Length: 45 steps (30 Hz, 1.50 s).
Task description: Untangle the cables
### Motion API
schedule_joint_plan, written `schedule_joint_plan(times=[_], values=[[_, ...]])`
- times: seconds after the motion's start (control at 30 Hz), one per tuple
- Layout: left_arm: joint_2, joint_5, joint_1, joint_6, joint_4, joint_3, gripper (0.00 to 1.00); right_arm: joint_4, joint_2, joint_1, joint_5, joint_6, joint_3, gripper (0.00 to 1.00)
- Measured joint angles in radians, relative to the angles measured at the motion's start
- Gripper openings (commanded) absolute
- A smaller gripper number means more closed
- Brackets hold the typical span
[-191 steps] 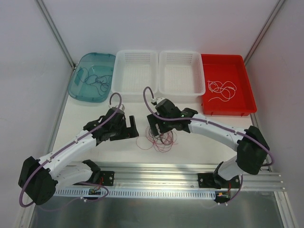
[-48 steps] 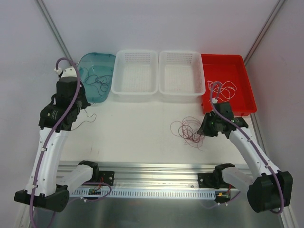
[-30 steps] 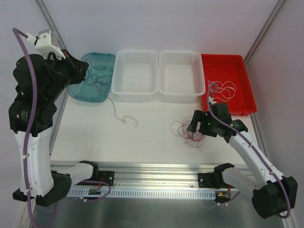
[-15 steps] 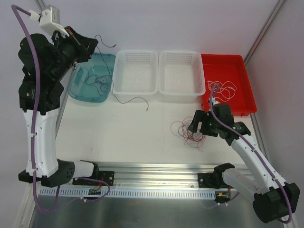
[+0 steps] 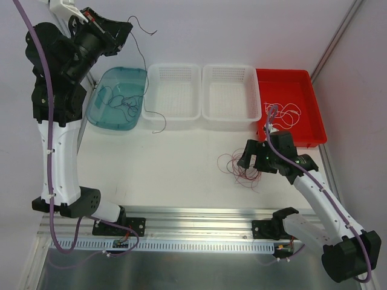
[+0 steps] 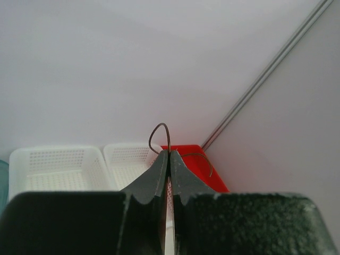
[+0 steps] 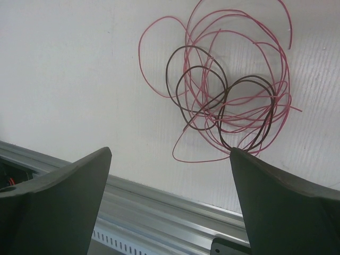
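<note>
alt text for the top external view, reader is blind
The left gripper, held high at the far left, is shut on a dark wire that dangles toward the table. The right gripper stands open beside a red and brown wire tangle on the table. Along the far edge: a teal tray, two white baskets and a red tray holding white wires.

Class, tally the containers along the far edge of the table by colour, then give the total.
Teal tray: 1
White baskets: 2
Red tray: 1
Total: 4
</note>
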Motion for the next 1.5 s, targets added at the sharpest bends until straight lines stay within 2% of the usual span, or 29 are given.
schedule_joint_plan(times=[0.3,0.97,1.23,1.33,1.37,1.47,1.5], values=[[0.042,-0.062,0.000,0.001,0.099,0.030,0.00,0.003,0.005,0.000,-0.002,-0.013,-0.001,1.00],[0.396,-0.112,0.000,0.049,0.353,0.066,0.00,0.036,0.046,0.000,-0.014,-0.026,-0.049,1.00],[0.446,-0.122,0.000,0.110,0.419,-0.098,0.00,0.058,0.071,0.000,-0.027,-0.030,-0.052,1.00],[0.464,-0.127,0.000,0.127,0.430,-0.187,0.11,0.060,0.071,0.000,-0.027,-0.031,-0.060,1.00],[0.471,-0.129,0.000,0.140,0.427,-0.226,0.23,0.060,0.072,0.000,-0.028,-0.031,-0.063,0.99],[0.482,-0.128,-0.002,0.171,0.420,-0.313,0.52,0.060,0.072,0.000,-0.031,-0.031,-0.065,1.00],[0.482,-0.126,-0.003,0.175,0.419,-0.346,0.68,0.060,0.072,0.000,-0.031,-0.031,-0.065,1.00]])
